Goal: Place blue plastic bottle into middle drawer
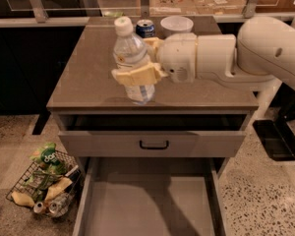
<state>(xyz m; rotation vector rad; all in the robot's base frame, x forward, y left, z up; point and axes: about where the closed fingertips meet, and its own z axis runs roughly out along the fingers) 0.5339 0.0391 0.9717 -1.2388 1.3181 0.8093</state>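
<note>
The blue plastic bottle [130, 50], clear with a white cap and a pale label, stands upright in my gripper [133, 65]. The cream fingers [137, 75] are shut around its middle. The bottle hangs just above the front part of the brown cabinet top [88, 77], left of centre. Below and in front of it, the middle drawer [147, 205] is pulled wide out and shows a plain pale grey floor. My white arm [236, 53] reaches in from the right.
Above the open drawer, a drawer with a black handle [154, 144] is pulled out a little. A dark blue soda can [145, 28] and a white bowl [176, 24] stand at the back of the top. A wire basket of trash [46, 183] sits on the floor at the left.
</note>
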